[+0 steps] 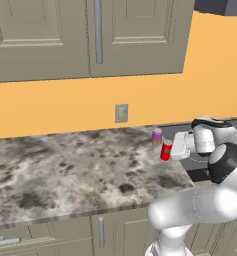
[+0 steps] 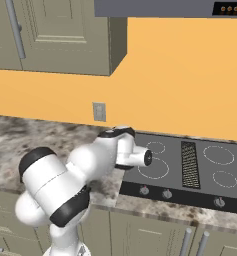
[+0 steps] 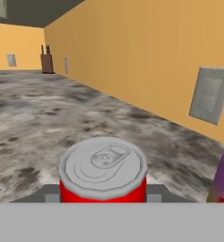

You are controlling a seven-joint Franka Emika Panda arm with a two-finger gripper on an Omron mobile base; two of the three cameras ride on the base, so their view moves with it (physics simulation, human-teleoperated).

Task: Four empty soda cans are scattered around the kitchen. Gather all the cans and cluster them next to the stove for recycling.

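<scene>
Hand view is showing my claw (image 3: 103, 201) clamping the red can (image 3: 103, 171) above the bench (image 1: 65, 170), purple can (image 1: 157, 135) at its two o'clock, so I'm judging release beside the stove (image 2: 190, 165) comes next.

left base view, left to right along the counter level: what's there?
wall outlet → purple can → red can held in the gripper → stove
</scene>
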